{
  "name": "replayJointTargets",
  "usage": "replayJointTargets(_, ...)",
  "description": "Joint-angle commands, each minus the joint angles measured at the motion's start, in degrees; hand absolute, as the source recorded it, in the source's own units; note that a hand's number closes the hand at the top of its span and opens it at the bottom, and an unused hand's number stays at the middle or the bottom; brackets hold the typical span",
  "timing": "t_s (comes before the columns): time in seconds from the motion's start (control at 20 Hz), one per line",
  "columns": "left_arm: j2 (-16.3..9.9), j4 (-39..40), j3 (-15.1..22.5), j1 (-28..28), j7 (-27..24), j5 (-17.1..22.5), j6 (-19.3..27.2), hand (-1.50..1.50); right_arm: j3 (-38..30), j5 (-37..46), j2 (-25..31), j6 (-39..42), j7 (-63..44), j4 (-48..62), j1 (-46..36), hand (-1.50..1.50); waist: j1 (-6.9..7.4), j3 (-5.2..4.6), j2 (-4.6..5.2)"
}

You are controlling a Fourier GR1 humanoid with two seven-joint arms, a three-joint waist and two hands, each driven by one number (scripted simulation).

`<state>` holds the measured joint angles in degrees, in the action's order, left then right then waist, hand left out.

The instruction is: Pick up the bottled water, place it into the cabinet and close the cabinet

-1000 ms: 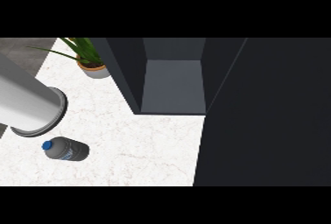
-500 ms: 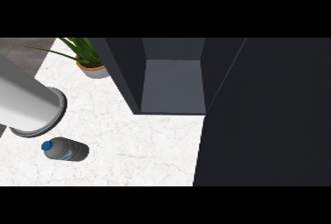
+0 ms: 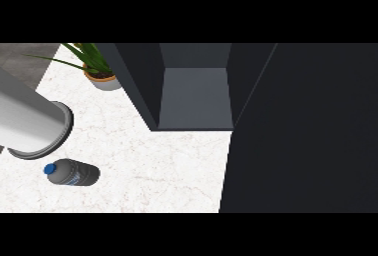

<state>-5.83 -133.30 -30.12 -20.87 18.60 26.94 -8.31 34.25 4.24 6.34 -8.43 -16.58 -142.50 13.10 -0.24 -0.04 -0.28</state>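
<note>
the bottled water (image 3: pixel 71 173) stands upright on the white marbled counter (image 3: pixel 162 160) in the lower left of the frame, its blue cap (image 3: pixel 50 169) pointing up. just above it, a grey cylindrical object stands at the left edge on a dark-rimmed round base; the bottle sits near that base but apart from it. no hand shows in the frame, so the state of either hand's fingers cannot be told. in the upper middle, the cabinet (image 3: pixel 196 95) stands open, its grey inner floor showing between dark side walls. a large dark panel (image 3: pixel 303 130), likely the cabinet door, fills the right side of the frame. a potted plant (image 3: pixel 100 75) with long green leaves stands in the upper left, just beside the cabinet's left wall.
</note>
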Motion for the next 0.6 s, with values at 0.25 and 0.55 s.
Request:
replayJointTargets(0.25, 4.7, 8.0, 3.5, 2.2, -8.3, -9.6, -2.7, -1.5, 2.5, 7.1, 3.3, -1.3, -2.6, -6.9, 0.9, -1.5, -0.36, -0.01, 0.1)
replayJointTargets(0.55, 5.1, 16.5, 5.0, 4.5, -14.2, -14.4, -3.4, -1.5, 2.7, 5.8, 3.0, -2.5, -0.2, -3.4, -0.3, -1.5, -0.05, 0.02, 0.17)
